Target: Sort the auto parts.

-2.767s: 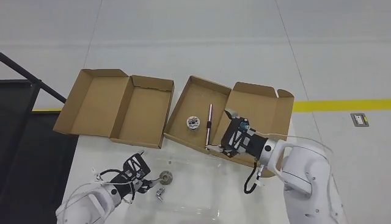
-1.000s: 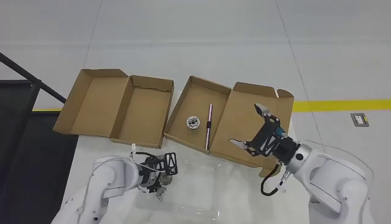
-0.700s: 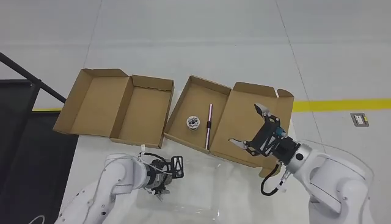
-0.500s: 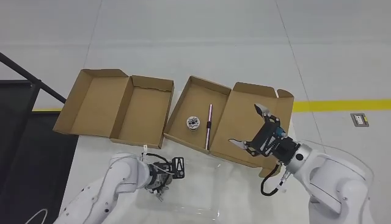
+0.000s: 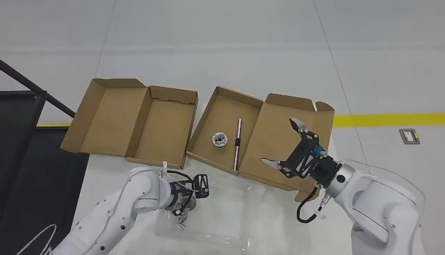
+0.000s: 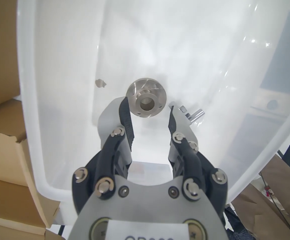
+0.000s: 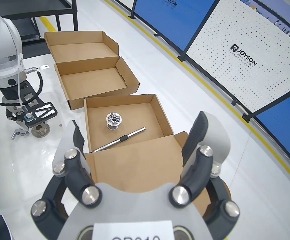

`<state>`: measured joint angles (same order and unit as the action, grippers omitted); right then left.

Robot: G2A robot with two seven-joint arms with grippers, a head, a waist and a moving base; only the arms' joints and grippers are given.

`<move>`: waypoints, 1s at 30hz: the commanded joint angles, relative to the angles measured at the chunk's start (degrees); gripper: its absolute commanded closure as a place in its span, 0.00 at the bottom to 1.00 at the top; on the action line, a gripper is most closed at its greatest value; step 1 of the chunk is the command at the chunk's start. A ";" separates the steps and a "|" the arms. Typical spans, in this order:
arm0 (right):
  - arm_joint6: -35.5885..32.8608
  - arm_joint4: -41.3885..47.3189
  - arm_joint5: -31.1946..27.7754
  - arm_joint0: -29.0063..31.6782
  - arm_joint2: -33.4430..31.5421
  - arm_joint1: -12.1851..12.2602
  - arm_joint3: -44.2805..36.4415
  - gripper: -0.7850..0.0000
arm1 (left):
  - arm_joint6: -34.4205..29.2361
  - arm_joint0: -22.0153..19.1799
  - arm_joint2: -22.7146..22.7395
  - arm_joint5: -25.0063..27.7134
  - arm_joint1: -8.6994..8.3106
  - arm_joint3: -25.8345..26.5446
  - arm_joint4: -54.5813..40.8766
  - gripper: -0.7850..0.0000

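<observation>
Left tool (image 6: 147,121): fingers apart, lowered into the clear tray (image 6: 27,76) at the near edge of the surface (image 5: 104,178), its fingertips by a flanged hub (image 6: 146,101) lying on the tray floor; whether they touch it cannot be told. Small metal fitting (image 6: 192,114): on the tray floor, just beside the hub. Right tool (image 5: 278,142): fingers wide apart, holding nothing, above the open lid of the right carton (image 5: 222,112). Right carton, toward the far edge: holds one spool (image 5: 220,140) and one rod (image 5: 238,144), close together but apart. Left carton (image 5: 163,126): open, beside the right carton.
</observation>
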<state>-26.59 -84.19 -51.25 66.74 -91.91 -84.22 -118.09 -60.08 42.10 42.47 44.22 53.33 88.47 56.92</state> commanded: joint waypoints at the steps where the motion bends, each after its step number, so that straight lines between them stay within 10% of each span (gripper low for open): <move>1: 0.00 0.00 0.00 0.00 0.00 0.00 0.00 0.00 | -0.40 -0.39 -0.55 -0.42 0.16 -0.40 -0.48 0.53; 30: 0.00 0.00 0.00 0.00 0.00 0.00 0.00 0.00 | -1.15 -2.14 -4.27 -4.99 2.53 -4.44 -0.26 0.55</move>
<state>-26.59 -84.19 -51.25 66.74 -91.91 -84.22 -118.09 -61.27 39.96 38.25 39.39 55.81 84.05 56.46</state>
